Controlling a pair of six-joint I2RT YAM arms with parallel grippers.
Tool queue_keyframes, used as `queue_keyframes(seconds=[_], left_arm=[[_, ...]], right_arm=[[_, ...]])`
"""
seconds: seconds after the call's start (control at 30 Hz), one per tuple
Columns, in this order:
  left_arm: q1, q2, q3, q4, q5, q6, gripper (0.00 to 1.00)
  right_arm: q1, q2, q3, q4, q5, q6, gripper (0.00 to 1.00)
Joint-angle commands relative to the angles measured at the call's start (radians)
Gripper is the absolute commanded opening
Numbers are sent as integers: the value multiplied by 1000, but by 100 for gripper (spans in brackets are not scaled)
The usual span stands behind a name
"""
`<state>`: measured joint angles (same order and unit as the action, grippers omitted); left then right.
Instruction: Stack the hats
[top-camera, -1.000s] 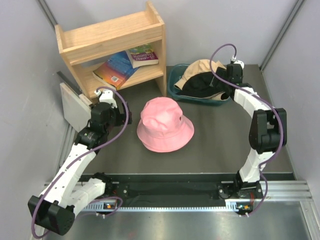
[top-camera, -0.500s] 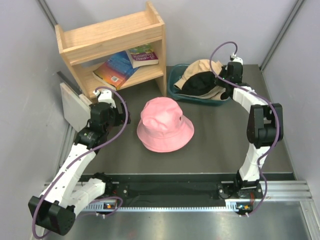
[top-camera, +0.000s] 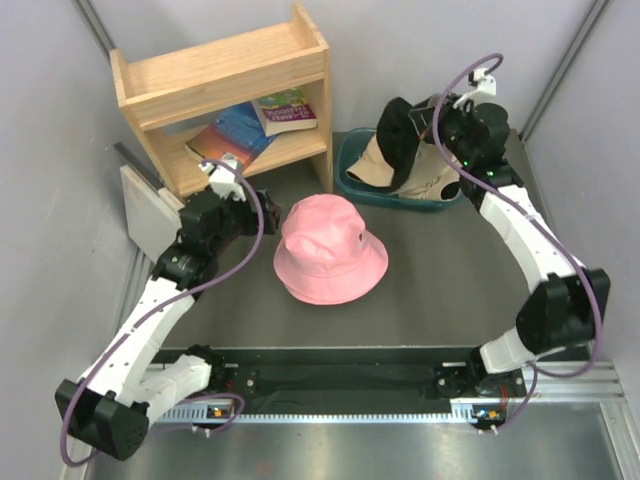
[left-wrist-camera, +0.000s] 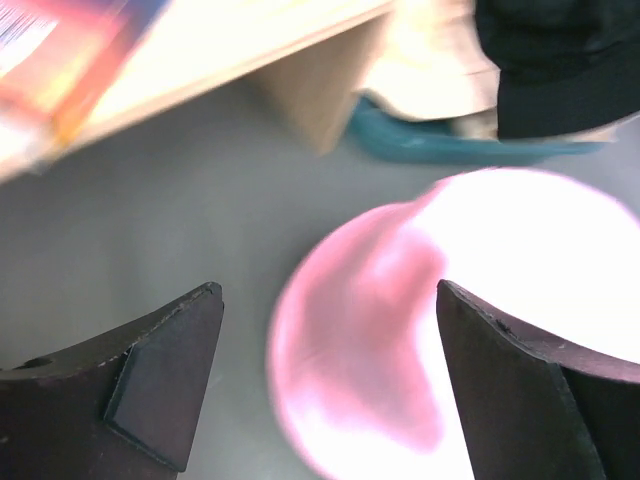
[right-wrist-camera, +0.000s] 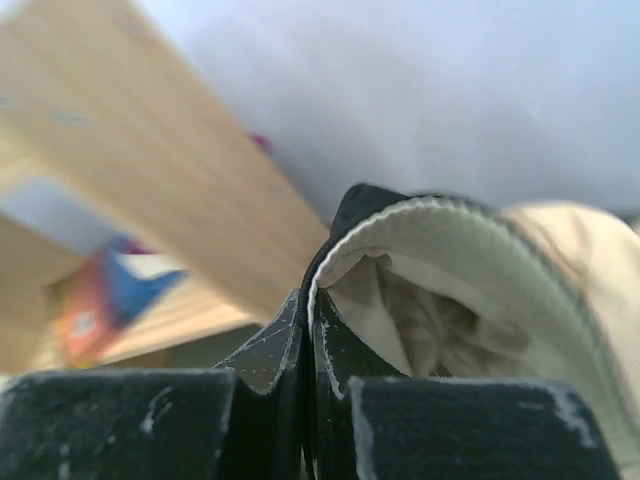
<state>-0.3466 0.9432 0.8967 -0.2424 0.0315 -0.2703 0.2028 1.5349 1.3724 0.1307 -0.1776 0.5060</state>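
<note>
The dark grey desk (top-camera: 440, 280) carried a pink hat (top-camera: 328, 250) near its middle. Behind it to the right sat a teal tub (top-camera: 350, 178). Behind to the left stood a wooden shelf (top-camera: 225, 70) holding two books (top-camera: 232, 138), with a grey board (top-camera: 150, 212) just beside it.

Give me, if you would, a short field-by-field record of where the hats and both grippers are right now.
pink hat: crown up on the table
black hat: pinched by the right gripper, held over the teal tub
tan hat: in the teal tub, below the black hat
left gripper: open, empty, just left of the pink hat
right gripper: shut on the black hat
stack: not begun; nothing lies on the pink hat
</note>
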Motion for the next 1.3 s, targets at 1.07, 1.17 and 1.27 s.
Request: queue_keyframes(seconds=[1.07,1.17,1.27], left_arm=[[-548,545,559,405,-194,3,65],[-548,543,532,405,-264,35,21],[-548,523,509,407,-344,74,0]], right_arm=[[500,-352,83,-253,464,-116,0],[500,-352,77,-255,464,-116,0],[497,-357,68,-272,490,-130,5]])
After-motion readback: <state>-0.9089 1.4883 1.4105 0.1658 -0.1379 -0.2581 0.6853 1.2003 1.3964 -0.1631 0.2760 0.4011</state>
